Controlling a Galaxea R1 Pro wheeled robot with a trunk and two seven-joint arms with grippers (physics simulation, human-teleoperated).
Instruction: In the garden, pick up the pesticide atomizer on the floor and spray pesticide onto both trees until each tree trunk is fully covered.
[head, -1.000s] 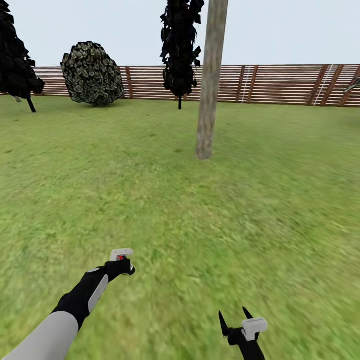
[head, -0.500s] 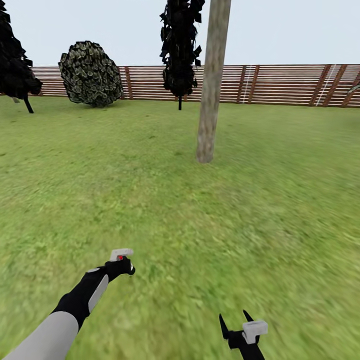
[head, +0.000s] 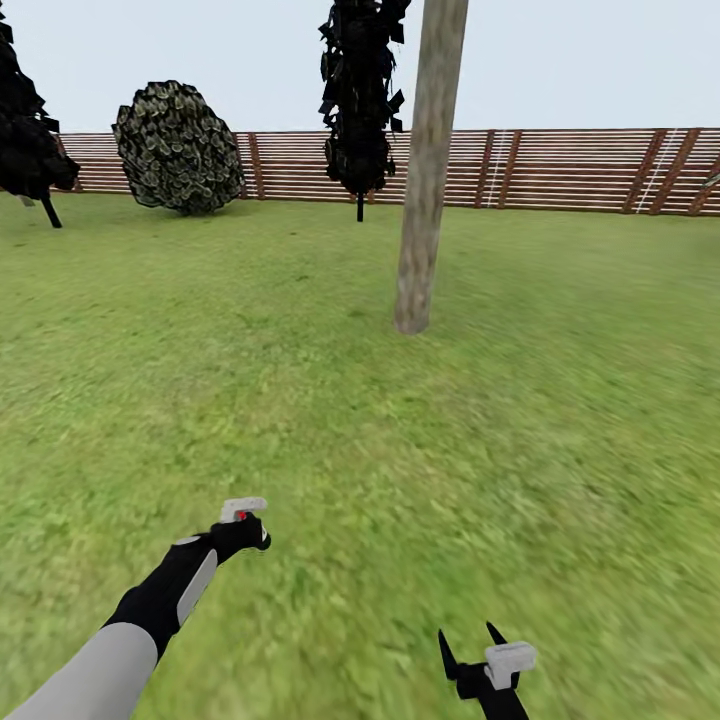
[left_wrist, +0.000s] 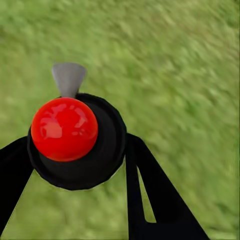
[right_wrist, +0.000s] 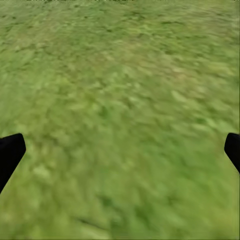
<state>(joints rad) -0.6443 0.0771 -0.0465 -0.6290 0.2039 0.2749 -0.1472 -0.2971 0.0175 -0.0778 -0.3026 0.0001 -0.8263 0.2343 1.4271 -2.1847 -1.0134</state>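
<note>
With black spray bottle with grey trigger head (left_wrist: 75, 135) clamped in left gripper (head: 243, 528), well short of mottled grey-brown trunk (head: 425, 190), out of spray range; right gripper (head: 468, 642) spread wide, empty.

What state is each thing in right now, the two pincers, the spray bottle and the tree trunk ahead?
Left pincer: shut on the pesticide atomizer, held over grass.
Pesticide atomizer: gripped, grey nozzle pointing away, red round part facing the wrist camera.
Right pincer: open, empty, fingers spread above the lawn.
Tree trunk: standing, slightly leaning, bare mottled bark; spray coverage cannot be told.
</note>
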